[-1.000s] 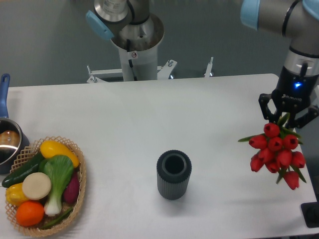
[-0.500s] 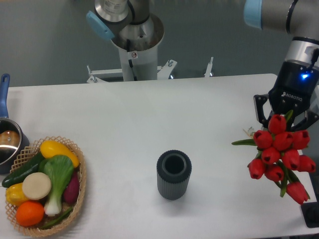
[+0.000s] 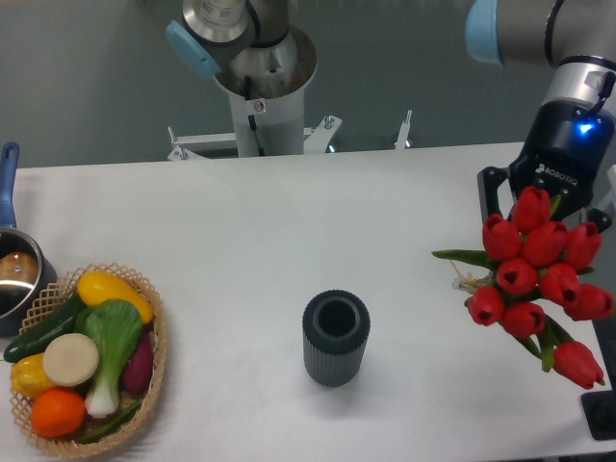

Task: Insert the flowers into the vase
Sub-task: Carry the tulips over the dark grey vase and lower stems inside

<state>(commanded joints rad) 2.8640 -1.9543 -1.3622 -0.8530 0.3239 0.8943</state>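
A bunch of red tulips, the flowers (image 3: 537, 272), hangs in the air at the right of the table, buds toward the camera, a green leaf pointing left. My gripper (image 3: 541, 200) is shut on the flowers just above the buds; its fingertips are partly hidden behind them. The vase (image 3: 336, 338), a short dark grey ribbed cylinder with an open round mouth, stands upright at the front middle of the table, well to the left of and below the flowers.
A wicker basket (image 3: 152, 372) of vegetables with a bok choy (image 3: 115, 340) sits at the front left. A steel pot (image 3: 13, 279) with a blue handle is at the left edge. The arm's base (image 3: 260, 87) stands behind the table. A dark object (image 3: 601, 416) sits at the front right corner.
My gripper has risen and shifted slightly left, lifting the flowers higher off the table. The vase has not moved.
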